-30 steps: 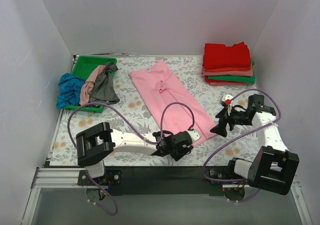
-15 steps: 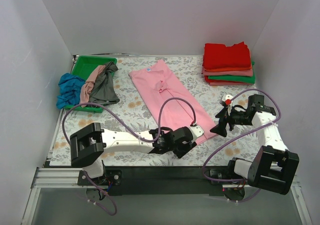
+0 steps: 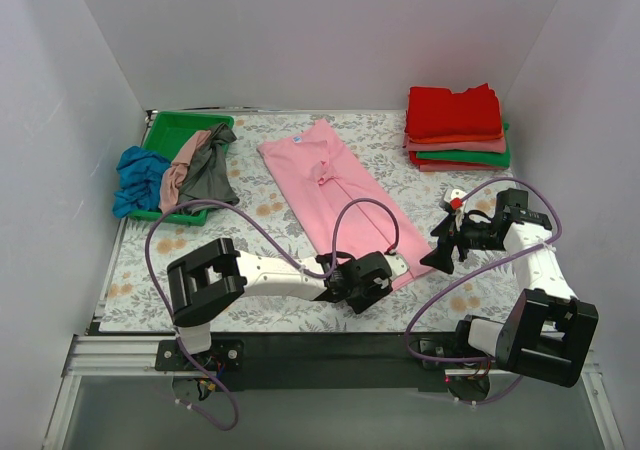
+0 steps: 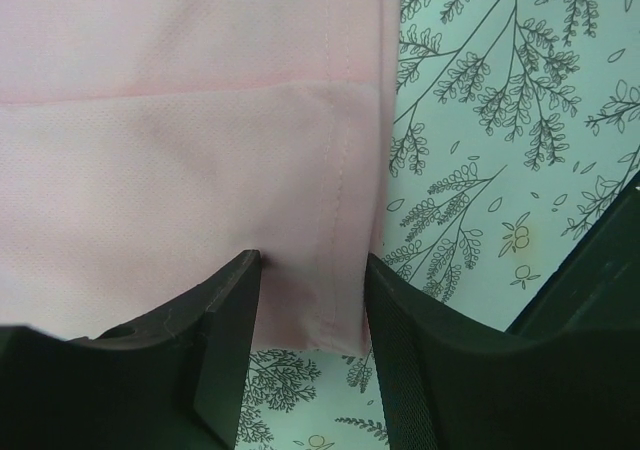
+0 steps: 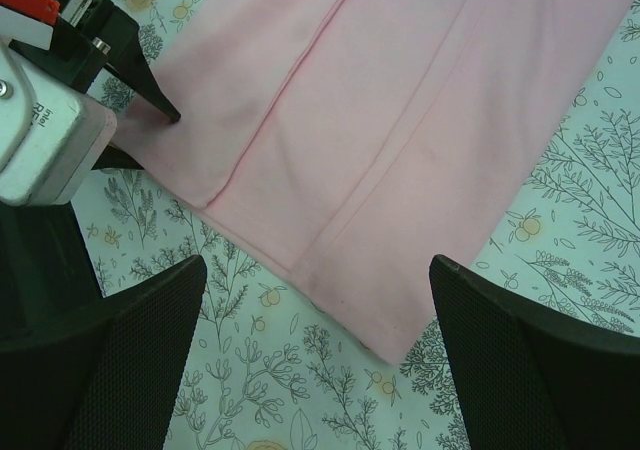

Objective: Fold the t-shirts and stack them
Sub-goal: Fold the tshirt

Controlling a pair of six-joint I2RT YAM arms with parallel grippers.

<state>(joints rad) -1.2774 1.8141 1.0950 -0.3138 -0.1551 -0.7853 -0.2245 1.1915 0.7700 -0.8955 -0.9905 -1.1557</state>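
A light pink t-shirt (image 3: 335,195), folded into a long strip, lies diagonally on the table. My left gripper (image 3: 392,266) is low at its near hem. In the left wrist view the gripper (image 4: 312,270) is open, and its jaws straddle the hem corner of the pink cloth (image 4: 200,120), which lies flat between them. My right gripper (image 3: 438,260) is open and empty. It hovers over the shirt's near right corner (image 5: 400,170), with its jaws wide apart (image 5: 317,262). The left gripper's fingertip (image 5: 168,113) shows in the right wrist view, touching the cloth edge.
A stack of folded shirts (image 3: 457,130), red on top, sits at the back right. A green tray (image 3: 175,130) at the back left holds crumpled grey (image 3: 210,170), salmon (image 3: 183,170) and blue (image 3: 137,175) shirts. White walls enclose the table.
My left arm has swung and its gripper has moved a little right and forward onto the pink shirt's hem corner. The right arm has not moved.
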